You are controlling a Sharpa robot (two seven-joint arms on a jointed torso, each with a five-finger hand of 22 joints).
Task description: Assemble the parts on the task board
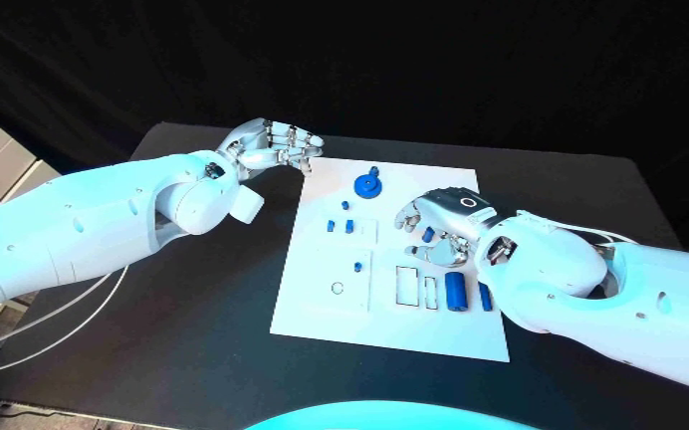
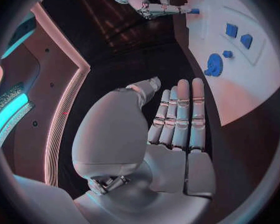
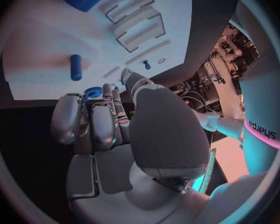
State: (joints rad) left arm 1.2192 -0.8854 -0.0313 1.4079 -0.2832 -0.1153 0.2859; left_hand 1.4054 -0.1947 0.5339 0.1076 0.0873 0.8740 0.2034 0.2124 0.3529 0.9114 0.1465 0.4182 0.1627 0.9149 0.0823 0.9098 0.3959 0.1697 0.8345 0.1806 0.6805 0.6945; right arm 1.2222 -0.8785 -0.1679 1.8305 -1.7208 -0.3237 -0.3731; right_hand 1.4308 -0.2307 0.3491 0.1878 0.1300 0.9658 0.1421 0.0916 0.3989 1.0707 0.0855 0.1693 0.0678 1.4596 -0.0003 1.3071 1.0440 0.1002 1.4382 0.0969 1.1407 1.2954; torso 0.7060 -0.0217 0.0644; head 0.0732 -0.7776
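Left of the task board (image 1: 309, 301), the left hand (image 1: 273, 146) hovers released, fingers straight. On the board lie the blue parts (image 1: 457, 291). Over its right side, the right hand (image 1: 438, 219) pinches a small blue piece (image 3: 93, 92); that shallow fingertip grip could let it slip.

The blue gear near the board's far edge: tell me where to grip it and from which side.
Take the blue gear by its round rim, coming from above with fingers on opposite sides. It seems to lie flat on the task board with bare white around it. The open left hand hovers nearby, probably the better choice.
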